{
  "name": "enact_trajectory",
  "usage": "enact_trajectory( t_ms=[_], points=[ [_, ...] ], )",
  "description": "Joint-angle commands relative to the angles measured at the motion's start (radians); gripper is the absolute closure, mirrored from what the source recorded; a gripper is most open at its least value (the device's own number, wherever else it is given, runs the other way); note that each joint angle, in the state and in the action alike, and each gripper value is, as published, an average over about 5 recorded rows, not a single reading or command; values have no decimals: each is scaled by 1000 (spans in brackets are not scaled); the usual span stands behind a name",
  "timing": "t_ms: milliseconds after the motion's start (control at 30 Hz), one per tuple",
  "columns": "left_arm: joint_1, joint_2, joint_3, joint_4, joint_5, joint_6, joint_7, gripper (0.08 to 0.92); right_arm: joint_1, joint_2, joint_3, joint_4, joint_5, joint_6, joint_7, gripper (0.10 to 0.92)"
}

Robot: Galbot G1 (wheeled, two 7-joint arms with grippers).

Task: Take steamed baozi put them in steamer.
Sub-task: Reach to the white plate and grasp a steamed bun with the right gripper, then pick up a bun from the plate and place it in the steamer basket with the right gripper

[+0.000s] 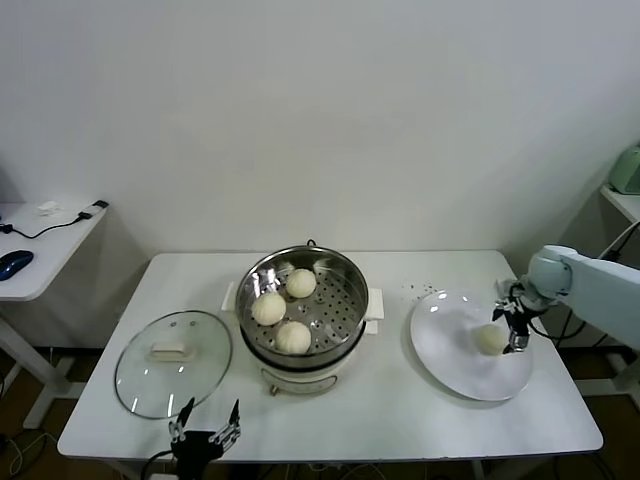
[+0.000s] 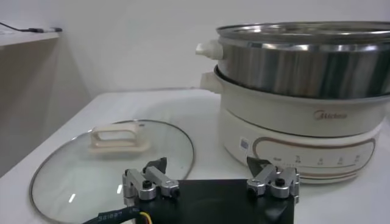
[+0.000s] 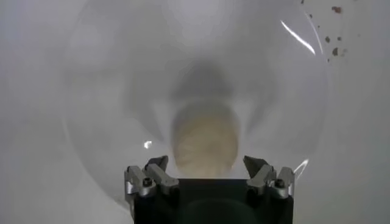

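Observation:
The steamer (image 1: 345,272) stands mid-table with three baozi on its perforated tray: one at the back (image 1: 301,283), one at the left (image 1: 268,309), one at the front (image 1: 293,338). A fourth baozi (image 1: 489,339) (image 3: 204,142) lies on the white plate (image 1: 450,350) at the right. My right gripper (image 1: 513,328) (image 3: 206,165) hangs over that baozi, open, a finger on either side of it and clear of its sides. My left gripper (image 1: 205,427) (image 2: 208,167) is parked at the table's front edge, open and empty, facing the steamer's base (image 2: 292,131).
A round glass lid (image 1: 172,362) (image 2: 109,164) with a white handle lies flat to the left of the steamer. Small dark crumbs (image 1: 422,291) dot the table behind the plate. A side desk (image 1: 40,245) with a mouse and cable stands at far left.

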State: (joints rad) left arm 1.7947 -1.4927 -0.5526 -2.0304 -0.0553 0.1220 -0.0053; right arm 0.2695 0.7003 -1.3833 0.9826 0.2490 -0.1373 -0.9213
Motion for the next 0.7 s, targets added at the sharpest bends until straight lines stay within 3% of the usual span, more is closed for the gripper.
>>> enact_trajectory(
  t_ms=[33, 233, 333, 700],
  points=[
    [2, 0, -1, 0, 1, -1, -1, 177, -57, 22, 54, -26, -14, -15, 15, 236],
    [6, 0, 2, -8, 3, -1, -2, 177, 59, -10, -35, 41, 33, -20, -16, 368],
    [7, 1, 4, -11, 4, -1, -2, 177, 168, -21, -114, 97, 96, -29, -23, 392],
    [3, 20, 15, -27, 7, 3, -1, 177, 846, 125, -572, 396, 601, -91, -19, 397]
  ],
)
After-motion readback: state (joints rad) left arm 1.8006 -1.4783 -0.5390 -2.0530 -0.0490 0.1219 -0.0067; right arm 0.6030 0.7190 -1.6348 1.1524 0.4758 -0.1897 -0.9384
